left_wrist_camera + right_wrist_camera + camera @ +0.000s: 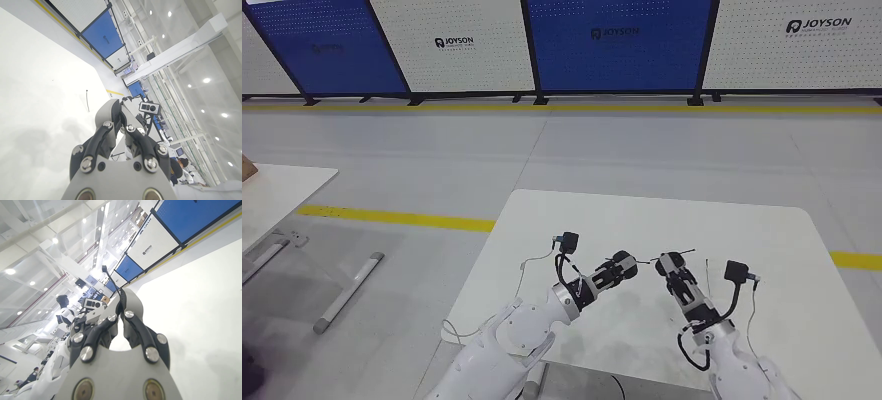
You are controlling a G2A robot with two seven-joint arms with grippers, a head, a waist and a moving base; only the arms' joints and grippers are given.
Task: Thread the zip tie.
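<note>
R gripper sits over the near-centre of the white table, pointing far. Its fingers are pinched tight on a black zip tie. The strap comes out past the fingertips and rises off the table, w/ the square head at its free end. The part of the strap inside the grip is hidden by the pads.

L gripper is just left of it, angled right toward the R gripper, tips near but apart. In the L wrist view its fingers look drawn together (can't tell if anything is between them, the pads block the view).

A second zip tie lies flat on the table just right of the R gripper, running near-to-far. In the L wrist view it is a thin, slightly curved black line w/ the small head at one end. Neither gripper touches it.

Each arm carries a black wrist cam on a bracket. The L one is left of its gripper, the R one right of its gripper, beyond the loose tie.

Around:
- another white table far left
- yellow floor line running left-right under the table edge
- blue and white partition panels along the far side
</note>
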